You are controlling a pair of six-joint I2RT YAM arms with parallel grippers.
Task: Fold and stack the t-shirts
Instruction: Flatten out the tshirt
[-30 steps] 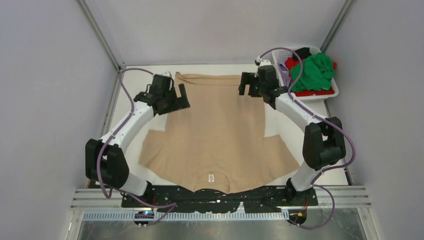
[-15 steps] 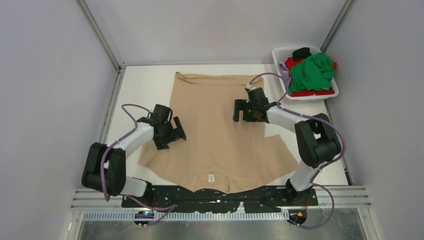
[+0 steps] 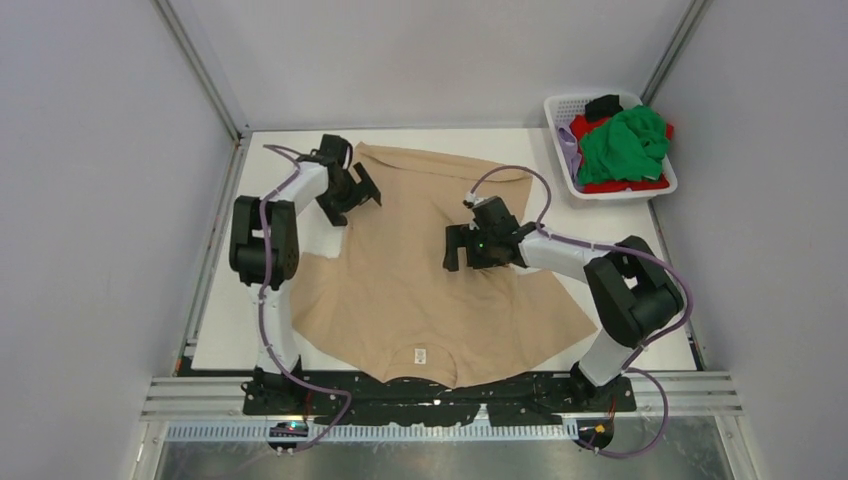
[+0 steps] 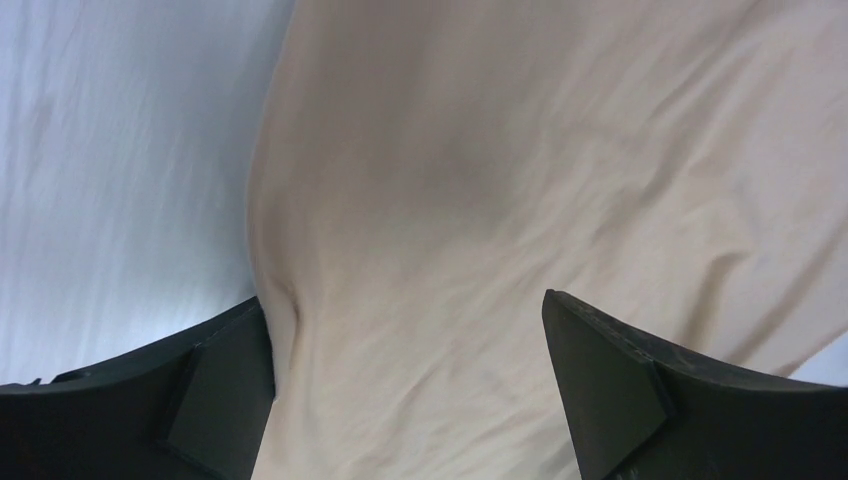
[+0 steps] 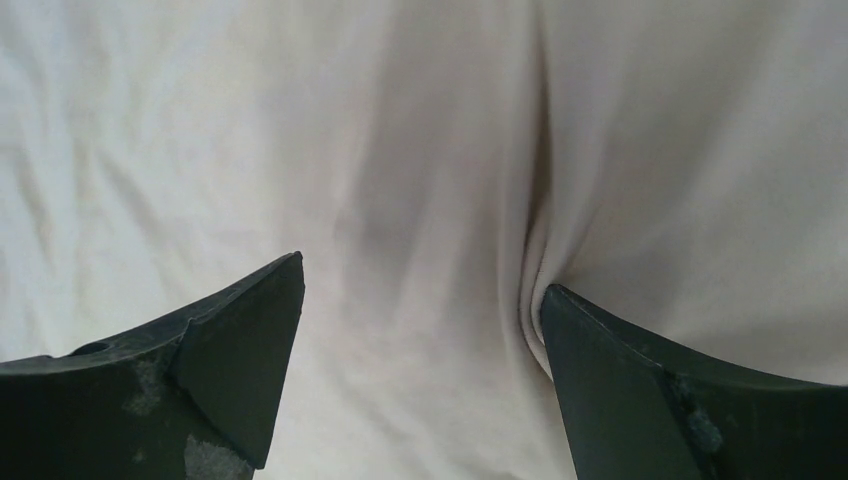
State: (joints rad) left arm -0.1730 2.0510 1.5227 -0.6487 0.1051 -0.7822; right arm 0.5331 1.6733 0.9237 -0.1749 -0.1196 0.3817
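Both arms extended, jaws apart.
The left gripper (image 3: pixel 352 190) stretched far forward; the right gripper (image 3: pixel 466 250) angled inward, elbow folded.

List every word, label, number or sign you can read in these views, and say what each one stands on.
No text can be read in any view.
Neck tag by the collar of the beige t-shirt: a small pale patch, its print too small to read.
White basket and the green t-shirt in it: no lettering visible.
Both wrist views: plain cloth only, no print.
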